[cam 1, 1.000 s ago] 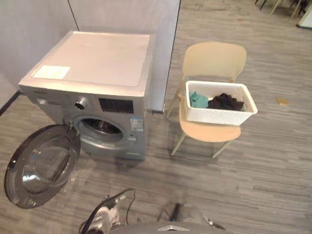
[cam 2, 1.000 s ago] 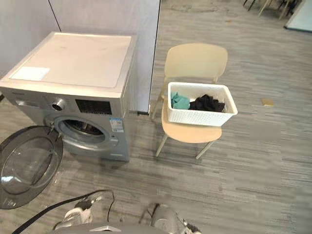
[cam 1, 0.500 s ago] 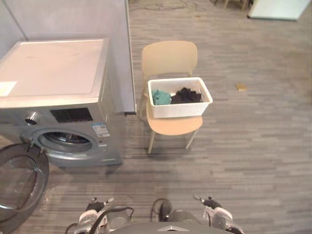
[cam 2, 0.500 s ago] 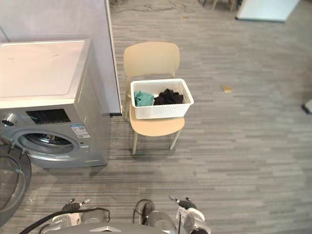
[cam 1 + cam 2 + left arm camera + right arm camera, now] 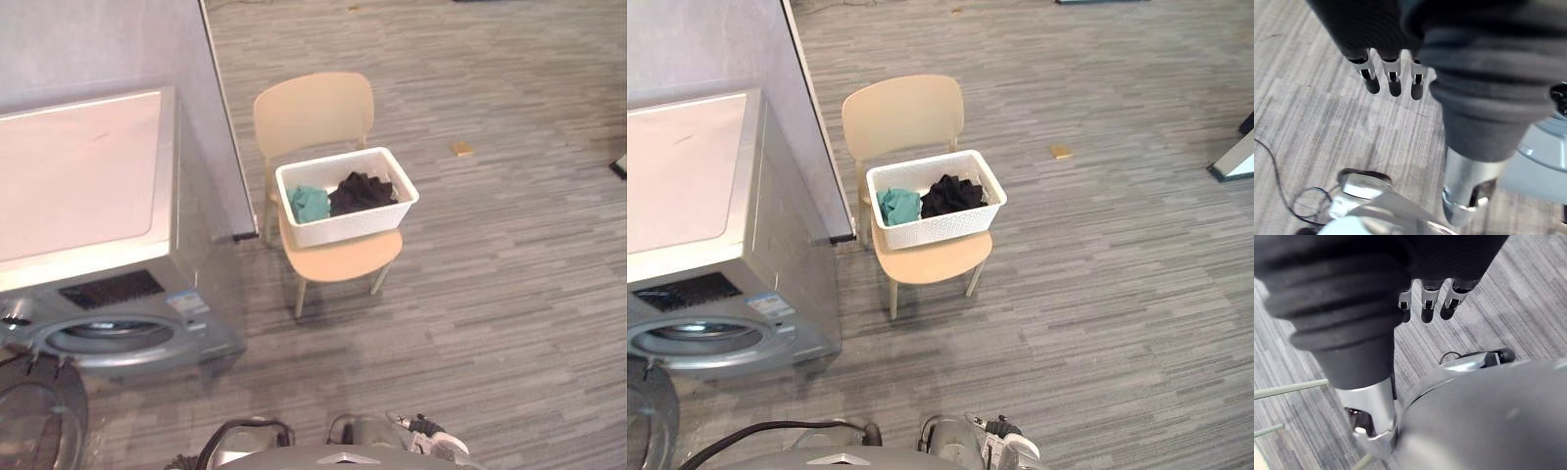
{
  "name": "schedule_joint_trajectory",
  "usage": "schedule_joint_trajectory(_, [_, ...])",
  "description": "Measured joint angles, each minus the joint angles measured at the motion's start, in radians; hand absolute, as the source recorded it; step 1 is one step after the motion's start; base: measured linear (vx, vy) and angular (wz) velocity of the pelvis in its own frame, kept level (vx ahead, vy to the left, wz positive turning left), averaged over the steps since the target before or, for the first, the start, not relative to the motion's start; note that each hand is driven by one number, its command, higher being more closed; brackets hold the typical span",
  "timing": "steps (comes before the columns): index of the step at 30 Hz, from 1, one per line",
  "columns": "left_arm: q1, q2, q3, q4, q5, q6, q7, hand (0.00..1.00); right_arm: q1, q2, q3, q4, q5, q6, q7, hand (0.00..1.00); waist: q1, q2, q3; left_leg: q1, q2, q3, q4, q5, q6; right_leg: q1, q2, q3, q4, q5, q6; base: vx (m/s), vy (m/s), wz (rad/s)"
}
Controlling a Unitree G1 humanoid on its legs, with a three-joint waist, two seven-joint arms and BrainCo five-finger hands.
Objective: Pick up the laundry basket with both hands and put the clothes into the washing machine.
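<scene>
The white laundry basket (image 5: pixel 345 223) is sitting on the seat of a beige chair (image 5: pixel 313 113), just beside the washing machine (image 5: pixel 88 186) — well apart from both hands. Inside the basket a teal garment (image 5: pixel 311 204) is lying at the end nearer the machine, touching a black garment (image 5: pixel 361 190) heaped beside it. The machine's round door (image 5: pixel 34 431) is hanging open low over the grey plank floor (image 5: pixel 509 294). The left hand (image 5: pixel 1394 83) is pointing down at the floor, its fingers (image 5: pixel 1371 82) straight and a little apart, holding nothing. The right hand (image 5: pixel 1427 303) is hanging likewise — fingers straight, empty. A small yellow object (image 5: pixel 462 149) is lying on the floor beyond the chair.
</scene>
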Motion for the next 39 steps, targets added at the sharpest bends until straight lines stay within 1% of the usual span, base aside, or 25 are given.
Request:
schedule_joint_trajectory(1, [-0.020, 0.002, -0.006, -0.015, -0.002, -0.001, 0.000, 0.00, 0.000, 0.002, -0.010, -0.002, -0.006, 0.000, 0.004, 0.00, -0.009, 0.007, 0.006, 0.046, 0.005, -0.027, -0.018, -0.001, 0.001, -0.033, -0.011, -0.012, 0.119, 0.022, -0.001, 0.39, -0.120, 0.39])
schedule_joint_trajectory(3, [-0.040, 0.000, -0.027, -0.034, -0.002, -0.007, -0.001, 0.00, -0.001, 0.005, -0.029, -0.009, -0.008, 0.001, 0.005, 0.00, -0.026, 0.011, 0.009, 0.097, 0.029, -0.071, -0.037, -0.001, 0.001, -0.063, -0.043, -0.064, 0.152, -0.030, -0.017, 0.32, -0.171, 0.52])
schedule_joint_trajectory(5, [-0.078, -0.017, -0.018, -0.041, -0.003, -0.021, -0.002, 0.00, 0.017, 0.017, -0.063, -0.054, -0.006, 0.001, 0.001, 0.00, -0.036, 0.019, 0.008, 0.131, 0.076, -0.099, -0.050, -0.001, 0.000, -0.106, -0.112, -0.099, 0.003, -0.046, -0.025, 0.27, -0.216, 0.53])
schedule_joint_trajectory(6, [-0.087, -0.024, -0.017, -0.042, -0.002, -0.022, -0.001, 0.00, 0.021, 0.017, -0.074, -0.068, -0.006, 0.002, 0.001, 0.00, -0.036, 0.022, 0.007, 0.137, 0.091, -0.101, -0.050, -0.004, -0.007, -0.113, -0.125, -0.097, -0.069, -0.041, -0.024, 0.29, -0.282, 0.38])
schedule_joint_trajectory(7, [-0.098, -0.036, -0.018, -0.042, -0.002, -0.023, -0.001, 0.00, 0.022, 0.020, -0.087, -0.079, -0.006, 0.002, 0.000, 0.00, -0.035, 0.032, 0.008, 0.156, 0.126, -0.101, -0.059, -0.014, -0.030, -0.111, -0.135, -0.084, -0.242, -0.014, -0.023, 0.30, -0.333, 0.17])
schedule_joint_trajectory(8, [-0.093, -0.044, -0.013, -0.041, -0.001, -0.023, -0.001, 0.00, 0.024, 0.022, -0.101, -0.078, -0.006, 0.005, -0.002, 0.00, -0.032, 0.031, 0.008, 0.188, 0.150, -0.098, -0.089, -0.020, -0.061, -0.093, -0.140, -0.066, -0.448, 0.053, -0.024, 0.32, -0.350, 0.09])
schedule_joint_trajectory(9, [-0.090, -0.049, -0.002, -0.042, 0.003, -0.023, -0.001, 0.00, 0.026, 0.026, -0.110, -0.077, -0.006, 0.006, -0.001, 0.00, -0.029, 0.029, 0.006, 0.200, 0.163, -0.097, -0.103, -0.027, -0.081, -0.080, -0.143, -0.054, -0.534, 0.092, -0.020, 0.34, -0.398, 0.08])
schedule_joint_trajectory(10, [-0.081, -0.060, 0.029, -0.045, 0.015, -0.023, -0.002, 0.00, 0.028, 0.036, -0.123, -0.079, -0.006, 0.007, -0.001, 0.00, -0.030, 0.025, -0.001, 0.228, 0.187, -0.099, -0.128, -0.050, -0.122, -0.075, -0.150, -0.043, -0.612, 0.139, -0.009, 0.37, -0.462, 0.19])
schedule_joint_trajectory(11, [-0.072, -0.067, 0.052, -0.049, 0.024, -0.023, -0.003, 0.00, 0.034, 0.038, -0.125, -0.077, -0.005, 0.007, -0.001, 0.00, -0.035, 0.021, -0.012, 0.250, 0.209, -0.104, -0.149, -0.068, -0.148, -0.084, -0.153, -0.049, -0.596, 0.167, 0.039, 0.45, -0.568, 0.27])
schedule_joint_trajectory(12, [-0.072, -0.090, 0.082, -0.041, 0.028, -0.021, -0.004, 0.00, 0.039, 0.025, -0.128, -0.077, -0.007, 0.006, 0.004, 0.00, -0.038, 0.046, -0.025, 0.267, 0.249, -0.119, -0.163, -0.068, -0.138, -0.120, -0.127, -0.068, -0.489, 0.180, 0.049, 0.45, -0.571, 0.20])
schedule_joint_trajectory(13, [-0.071, -0.107, 0.099, -0.034, 0.033, -0.020, -0.011, 0.00, 0.039, 0.019, -0.134, -0.074, -0.009, 0.006, 0.003, 0.00, -0.034, 0.058, -0.035, 0.262, 0.268, -0.133, -0.155, -0.025, -0.134, -0.148, -0.118, -0.070, -0.422, 0.152, 0.026, 0.37, -0.469, 0.16])
schedule_joint_trajectory(15, [-0.064, -0.138, 0.106, -0.032, 0.042, -0.020, -0.021, 0.00, 0.040, 0.006, -0.176, -0.071, -0.009, 0.006, 0.003, 0.00, -0.044, 0.096, -0.068, 0.247, 0.327, -0.192, -0.136, 0.078, -0.139, -0.141, -0.096, -0.128, -0.332, 0.041, -0.011, 0.42, -0.503, 0.36])
schedule_joint_trajectory(16, [-0.064, -0.142, 0.106, -0.027, 0.042, -0.020, -0.023, 0.00, 0.041, 0.005, -0.188, -0.065, -0.010, 0.007, 0.003, 0.00, -0.047, 0.106, -0.077, 0.242, 0.343, -0.216, -0.123, 0.112, -0.137, -0.122, -0.089, -0.149, -0.321, 0.022, -0.018, 0.55, -0.634, 0.68])
schedule_joint_trajectory(18, [-0.063, -0.139, 0.112, -0.020, 0.028, -0.021, -0.023, 0.00, 0.050, 0.002, -0.204, -0.031, -0.019, 0.009, 0.001, 0.00, -0.056, 0.109, -0.082, 0.155, 0.380, -0.319, 0.040, 0.243, -0.148, -0.025, -0.075, -0.230, -0.337, -0.033, -0.048, 0.43, -0.511, 0.76])
schedule_joint_trajectory(19, [-0.057, -0.138, 0.113, -0.021, 0.008, -0.022, -0.023, 0.00, 0.051, 0.002, -0.198, -0.033, -0.016, 0.017, -0.003, 0.00, -0.044, 0.108, -0.082, 0.051, 0.388, -0.360, 0.224, 0.290, -0.154, 0.025, -0.057, -0.258, -0.378, -0.044, -0.068, 0.33, -0.373, 0.44])
schedule_joint_trajectory(21, [-0.054, -0.125, 0.117, -0.038, -0.020, -0.023, -0.023, 0.00, 0.043, 0.000, -0.181, -0.033, -0.014, 0.022, -0.004, 0.00, -0.023, 0.105, -0.080, -0.082, 0.382, -0.365, 0.451, 0.247, -0.177, 0.076, -0.026, -0.275, -0.434, -0.036, -0.090, 0.25, -0.247, 0.00])
schedule_joint_trajectory(22, [-0.054, -0.108, 0.112, -0.044, -0.034, -0.024, -0.022, 0.00, 0.032, 0.000, -0.161, -0.034, 0.005, 0.022, -0.006, 0.00, -0.008, 0.091, -0.072, -0.154, 0.362, -0.326, 0.559, 0.207, -0.177, 0.120, -0.016, -0.286, -0.468, -0.031, -0.097, 0.26, -0.159, -0.13])
schedule_joint_trajectory(24, [-0.056, -0.077, 0.081, -0.052, -0.042, -0.026, -0.020, 0.00, 0.006, 0.006, -0.149, -0.048, 0.039, 0.021, -0.018, 0.00, -0.014, 0.065, -0.054, -0.211, 0.339, -0.204, 0.576, 0.145, -0.166, 0.196, -0.021, -0.293, -0.515, -0.027, -0.091, 0.28, -0.107, 0.01])
schedule_joint_trajectory(25, [-0.056, -0.070, 0.076, -0.061, -0.049, -0.026, -0.020, 0.00, 0.022, 0.016, -0.121, -0.117, 0.065, 0.024, -0.040, 0.00, -0.017, 0.054, -0.049, -0.238, 0.321, -0.116, 0.486, 0.123, -0.156, 0.236, -0.032, -0.297, -0.538, -0.024, -0.084, 0.21, 0.033, 0.07])
schedule_joint_trajectory(27, [-0.055, -0.073, 0.053, -0.058, -0.050, -0.026, -0.013, 0.00, 0.055, 0.023, -0.078, -0.299, 0.108, 0.022, -0.064, 0.00, -0.024, 0.059, -0.052, -0.241, 0.276, -0.010, 0.236, 0.159, -0.125, 0.248, -0.035, -0.290, -0.554, -0.017, -0.057, 0.20, 0.078, 0.06])
schedule_joint_trajectory(29, [-0.056, -0.067, 0.037, -0.059, -0.049, -0.026, 0.015, 0.00, 0.065, 0.069, -0.049, -0.534, 0.172, 0.006, -0.120, 0.00, -0.036, 0.020, -0.058, -0.148, 0.198, 0.013, -0.012, 0.175, -0.136, 0.229, -0.066, -0.267, -0.611, 0.013, -0.023, 0.18, 0.105, 0.16])
schedule_joint_trajectory(31, [-0.061, -0.052, 0.035, -0.061, -0.040, -0.025, 0.033, 0.00, 0.065, 0.100, -0.039, -0.695, 0.180, -0.010, -0.160, 0.00, -0.035, 0.005, -0.049, -0.150, 0.180, 0.011, -0.041, 0.194, -0.130, 0.239, -0.071, -0.264, -0.657, 0.040, -0.020, 0.05, 0.093, 0.12])
schedule_joint_trajectory(34, [-0.058, -0.027, -0.009, -0.049, 0.017, -0.022, 0.062, 0.00, 0.096, 0.135, 0.047, -0.968, 0.156, -0.064, -0.202, 0.00, -0.036, 0.006, -0.050, -0.109, 0.165, 0.012, -0.081, 0.195, -0.129, 0.291, -0.067, -0.265, -0.725, 0.069, -0.009, 0.05, 0.066, 0.00])
schedule_joint_trajectory(36, [-0.054, -0.019, -0.028, -0.047, 0.031, -0.022, 0.067, 0.00, 0.098, 0.133, 0.075, -1.047, 0.128, -0.082, -0.201, 0.00, -0.032, 0.008, -0.054, -0.087, 0.160, 0.017, -0.108, 0.202, -0.131, 0.306, -0.061, -0.262, -0.760, 0.084, -0.005, 0.00, 0.018, -0.12])
schedule_joint_trajectory(39, [-0.047, 0.004, -0.049, -0.036, 0.045, -0.022, 0.066, 0.00, 0.095, 0.107, 0.129, -1.150, 0.007, -0.103, -0.197, 0.00, -0.023, 0.005, -0.063, -0.084, 0.159, 0.037, -0.157, 0.225, -0.133, 0.302, -0.043, -0.243, -0.817, 0.121, -0.008, 0.00, 0.006, -0.22])
